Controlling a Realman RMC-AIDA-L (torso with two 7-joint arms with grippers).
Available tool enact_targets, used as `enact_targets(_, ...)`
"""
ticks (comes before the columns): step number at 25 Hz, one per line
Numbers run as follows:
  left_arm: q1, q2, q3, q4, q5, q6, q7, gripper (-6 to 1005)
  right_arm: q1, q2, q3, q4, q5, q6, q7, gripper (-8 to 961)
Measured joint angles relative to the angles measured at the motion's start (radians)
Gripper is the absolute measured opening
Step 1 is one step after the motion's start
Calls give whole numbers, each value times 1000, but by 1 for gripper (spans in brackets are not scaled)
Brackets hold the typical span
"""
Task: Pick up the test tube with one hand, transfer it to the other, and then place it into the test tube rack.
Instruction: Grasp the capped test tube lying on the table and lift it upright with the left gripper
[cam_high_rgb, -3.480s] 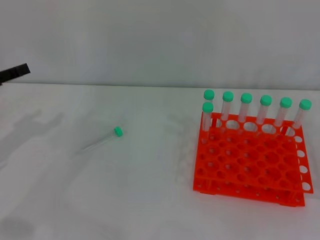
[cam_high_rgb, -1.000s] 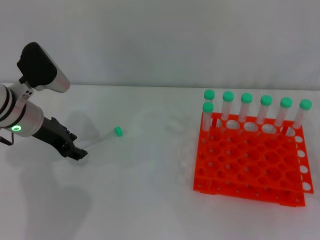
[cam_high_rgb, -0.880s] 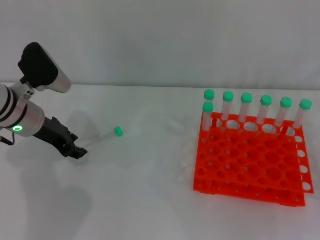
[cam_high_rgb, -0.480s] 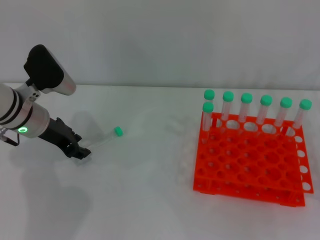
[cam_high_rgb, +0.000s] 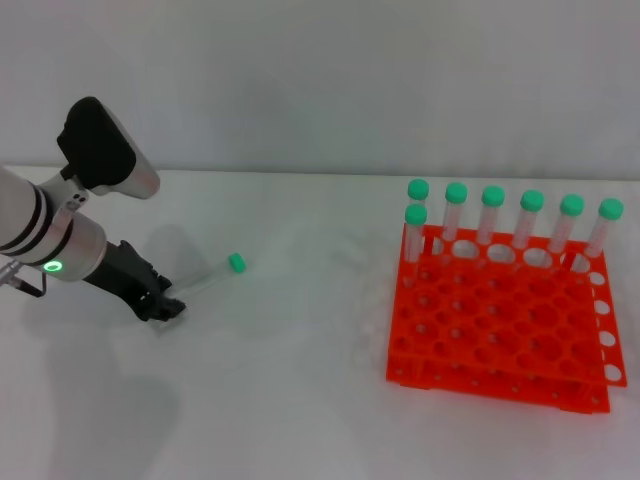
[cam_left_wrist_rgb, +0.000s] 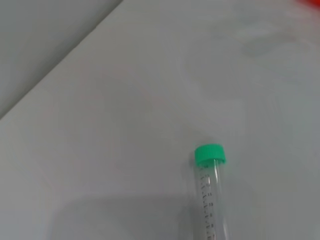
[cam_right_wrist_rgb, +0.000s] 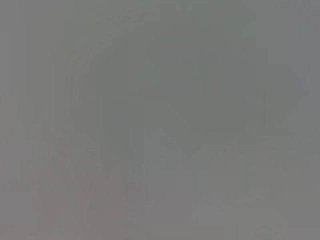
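A clear test tube (cam_high_rgb: 208, 279) with a green cap (cam_high_rgb: 236, 263) lies on the white table (cam_high_rgb: 300, 400), left of centre. My left gripper (cam_high_rgb: 163, 308), black and on a silver arm with a green light, is low over the table at the tube's clear end. In the left wrist view the tube (cam_left_wrist_rgb: 211, 197) runs away from the camera, cap (cam_left_wrist_rgb: 210, 154) farthest. The orange-red test tube rack (cam_high_rgb: 500, 345) stands at the right. My right gripper is out of view; the right wrist view is plain grey.
Several green-capped tubes (cam_high_rgb: 492, 215) stand upright along the rack's far row, with one more (cam_high_rgb: 415, 232) at its far left corner. A grey wall (cam_high_rgb: 320, 80) runs behind the table. White table surface lies between the tube and the rack.
The left arm came in from the left and has crept right, its gripper now at the tube's clear end. The tube and rack have not moved.
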Motion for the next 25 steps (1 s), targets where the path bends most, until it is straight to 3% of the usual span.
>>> enact_targets(5, 7, 0, 0, 1, -1, -7, 3, 453, -1, 0, 0, 0, 0, -3, 0, 843)
enact_targets(10, 8, 0, 0, 1, -1, -7, 7, 291, -3, 0, 0, 0, 0, -4, 0, 843)
enact_targets(22, 4, -1, 0, -4, -14, -29, 22, 194, -9, 3, 0, 2, 1, -5, 1, 844)
enact_targets(25, 1, 0, 0, -7, -121, -42, 73, 196, -9, 3, 0, 2, 2, -5, 1, 844)
